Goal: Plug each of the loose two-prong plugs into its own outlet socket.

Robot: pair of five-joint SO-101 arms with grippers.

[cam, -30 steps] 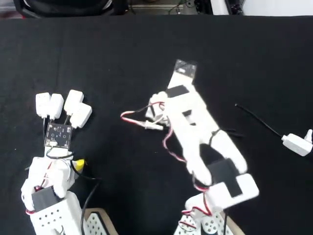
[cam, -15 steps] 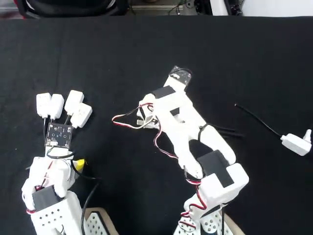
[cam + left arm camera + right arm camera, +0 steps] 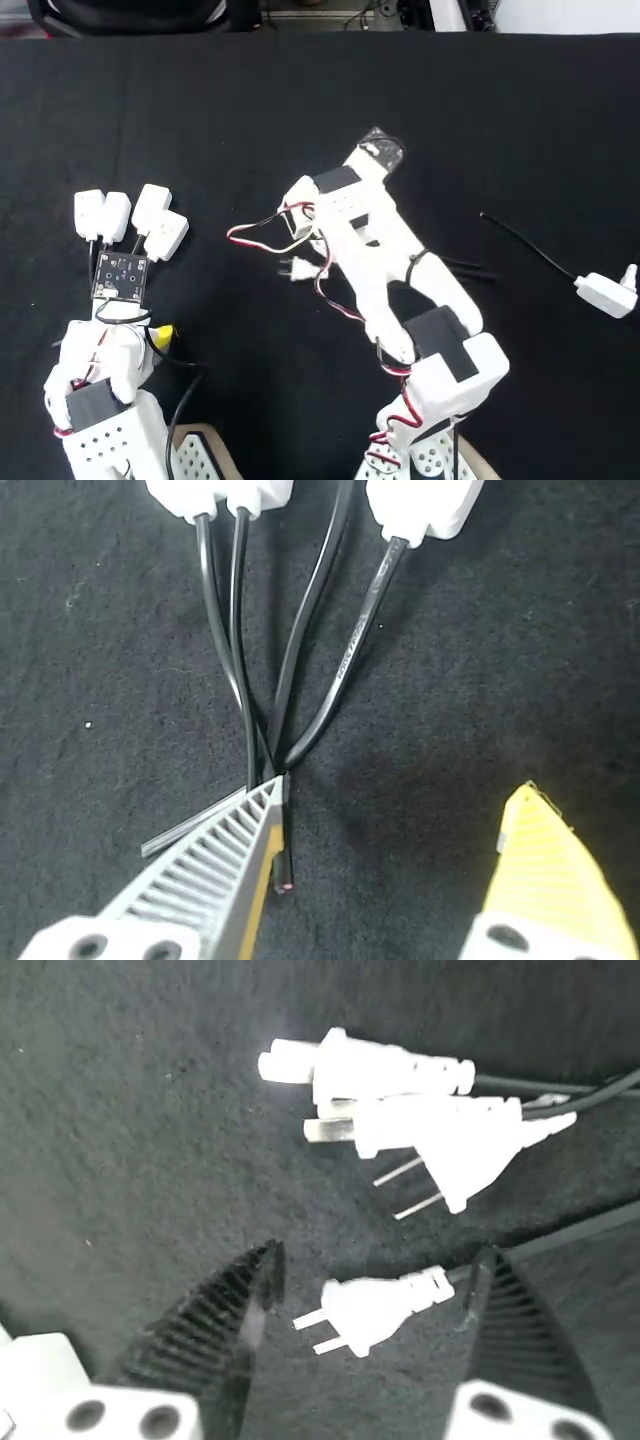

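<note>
One plug (image 3: pixel 372 1310): white, two-prong, flat on the black desk (image 3: pixel 120 1110) between the right jaws, prongs towards one finger, cord end just beside the other.
Three more plugs (image 3: pixel 385 1068): side by side, just beyond the jaw tips.
Right jaws: spread wide, gripping nothing.
Left jaws: parted, empty; black cables (image 3: pixel 300 680) converge beside the grey finger.
Outlet sockets (image 3: pixel 130 222): four, white, clustered ahead of the left arm, well apart from the plugs.

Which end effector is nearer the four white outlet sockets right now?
Left. The left end effector is open over the black cords, just short of the sockets; the right end effector is off at mid-table, open around a loose plug.
</note>
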